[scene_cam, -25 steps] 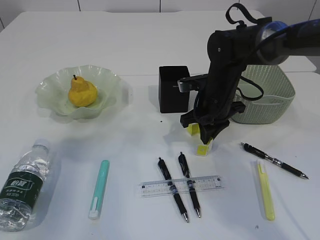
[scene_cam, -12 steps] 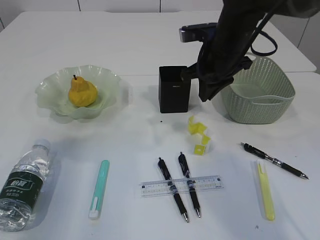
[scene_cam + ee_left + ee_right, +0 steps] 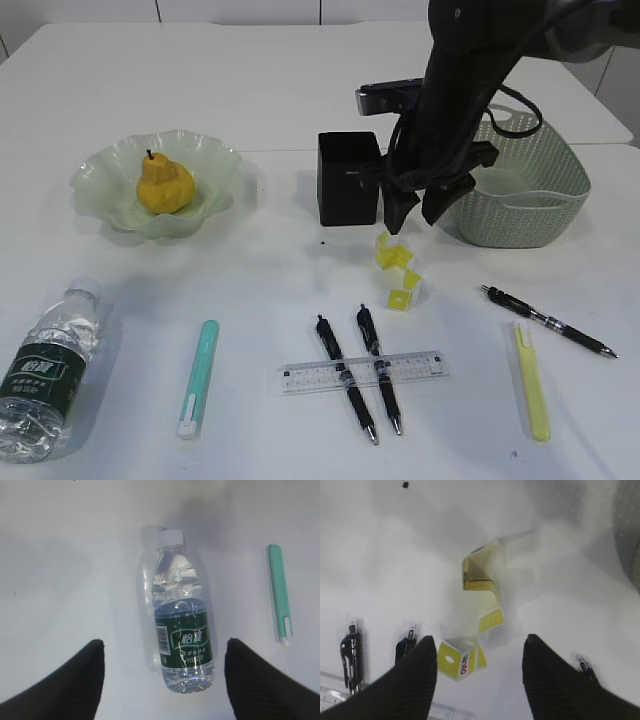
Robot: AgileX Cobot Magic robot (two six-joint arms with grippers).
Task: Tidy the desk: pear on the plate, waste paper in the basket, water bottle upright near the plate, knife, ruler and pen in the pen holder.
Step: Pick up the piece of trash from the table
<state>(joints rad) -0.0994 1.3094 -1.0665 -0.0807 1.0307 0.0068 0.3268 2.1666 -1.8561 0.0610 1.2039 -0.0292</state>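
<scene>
Hovering my right gripper (image 3: 412, 218), jaws spread and empty, over the waste paper (image 3: 397, 270) lying just in front of the pen holder (image 3: 348, 178), I judge I must descend and pinch it.

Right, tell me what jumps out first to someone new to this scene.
The right arm's open gripper hangs over the yellow-and-white waste paper lying mid-desk, between the pen holder and the basket. At far left the pear sits on the plate, and the bottle lies on its side at the near left corner.
</scene>
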